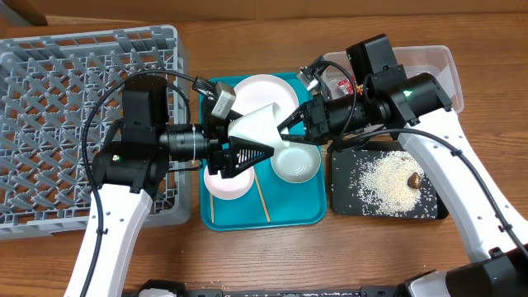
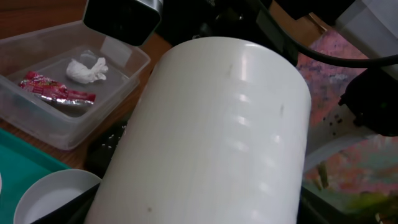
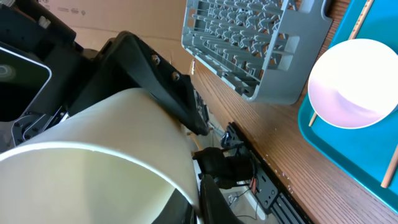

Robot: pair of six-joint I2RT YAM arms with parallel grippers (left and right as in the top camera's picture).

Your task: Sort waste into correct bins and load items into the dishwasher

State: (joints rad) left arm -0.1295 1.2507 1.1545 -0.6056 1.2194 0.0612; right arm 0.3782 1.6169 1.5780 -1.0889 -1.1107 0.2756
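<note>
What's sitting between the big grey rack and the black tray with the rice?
The overhead view shows a teal tray there, carrying a plate, pink bowl, pale bowl and chopsticks, a white cup held above.

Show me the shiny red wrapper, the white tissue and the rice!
red wrapper [image 2: 59, 91]: left wrist view, middle of the foil.
white tissue [image 2: 86, 70]: left wrist view, middle of the crumple.
rice [image 1: 381, 186]: overhead view, middle of the heap.
</note>
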